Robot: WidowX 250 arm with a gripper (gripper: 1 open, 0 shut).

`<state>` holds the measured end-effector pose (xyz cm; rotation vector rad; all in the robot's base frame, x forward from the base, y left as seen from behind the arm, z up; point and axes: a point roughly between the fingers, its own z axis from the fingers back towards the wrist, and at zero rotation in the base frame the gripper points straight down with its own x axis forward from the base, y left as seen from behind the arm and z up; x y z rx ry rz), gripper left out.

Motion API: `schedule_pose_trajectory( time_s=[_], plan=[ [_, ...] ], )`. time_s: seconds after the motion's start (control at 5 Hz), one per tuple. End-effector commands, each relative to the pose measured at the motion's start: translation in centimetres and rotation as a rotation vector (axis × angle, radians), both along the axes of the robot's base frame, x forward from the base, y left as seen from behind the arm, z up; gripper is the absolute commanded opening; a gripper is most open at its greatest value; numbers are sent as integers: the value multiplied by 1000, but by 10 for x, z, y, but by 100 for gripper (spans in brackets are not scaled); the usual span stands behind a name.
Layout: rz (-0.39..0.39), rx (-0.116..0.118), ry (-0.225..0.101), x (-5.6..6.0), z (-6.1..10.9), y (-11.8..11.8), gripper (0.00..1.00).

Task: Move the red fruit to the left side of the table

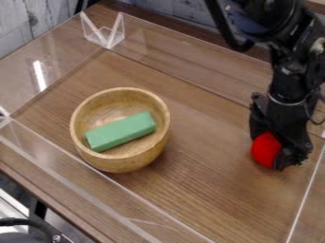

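The gripper [277,135] is at the right of the frame, fingers apart, over the red fruit [265,149]. The fruit lies on the brown table [178,195], right of the wooden bowl [86,119].

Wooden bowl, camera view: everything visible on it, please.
The wooden bowl is round and light tan, apparently wood, with a smooth raised rim and a shallow hollow. It sits upright on the brown tabletop, left of centre in the picture. A green block lies inside, slanted, towards the lower part of the bowl. The gripper is well away to the right, not touching it.
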<state>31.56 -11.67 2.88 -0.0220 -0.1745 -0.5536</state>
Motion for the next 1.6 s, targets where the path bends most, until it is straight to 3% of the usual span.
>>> schedule_pose_trajectory(
  time_s=[0.0, 0.2, 0.4, 0.6, 0.8, 1.0, 1.4],
  plan=[
    [72, -8, -33, 1, 10, 12, 100],
    [142, -2, -41, -5, 15, 19, 100],
    [102, -1, -46, -2, 18, 15, 100],
    [170, 19, -64, 3, 38, 31, 0],
    [273, 46, -111, 22, 66, 73, 0],
    [342, 71, -124, 32, 76, 113, 0],
    [447, 106, -114, 51, 69, 181, 0]
  ],
)
